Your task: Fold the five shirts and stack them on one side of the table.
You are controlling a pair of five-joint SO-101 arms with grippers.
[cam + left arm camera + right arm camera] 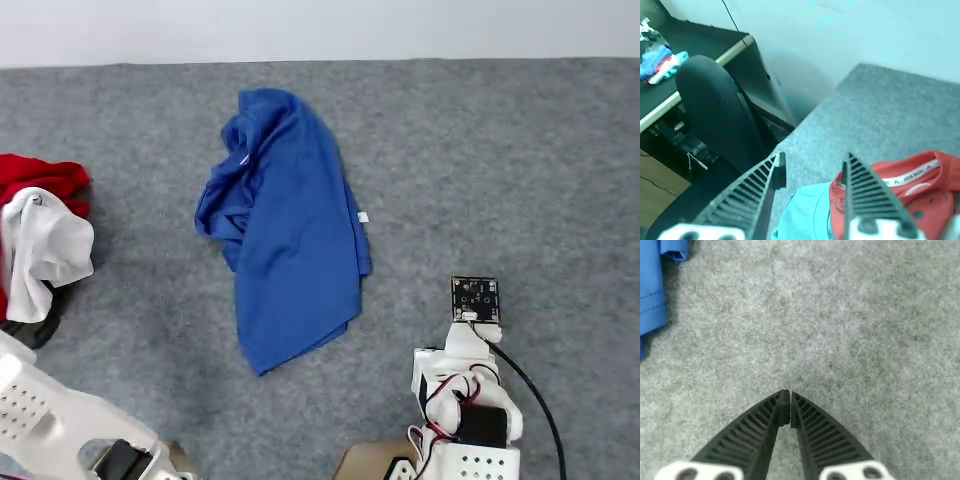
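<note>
A crumpled blue shirt [290,230] lies unfolded in the middle of the grey table. Its edge also appears in the right wrist view as the blue shirt [652,290], apart from my right gripper [788,396], which is shut with nothing in it just above bare felt. At the table's left edge a red shirt [45,180] and a white shirt [45,245] lie in a heap. My left gripper [814,164] is open and empty, raised over the red shirt [912,177] and a light turquoise shirt [805,215].
The right arm [465,400] stands at the front right, the left arm [50,420] at the front left corner. Beyond the table's left side are a black office chair [715,105] and a desk [685,55]. Bare grey felt [500,170] spreads right of the blue shirt.
</note>
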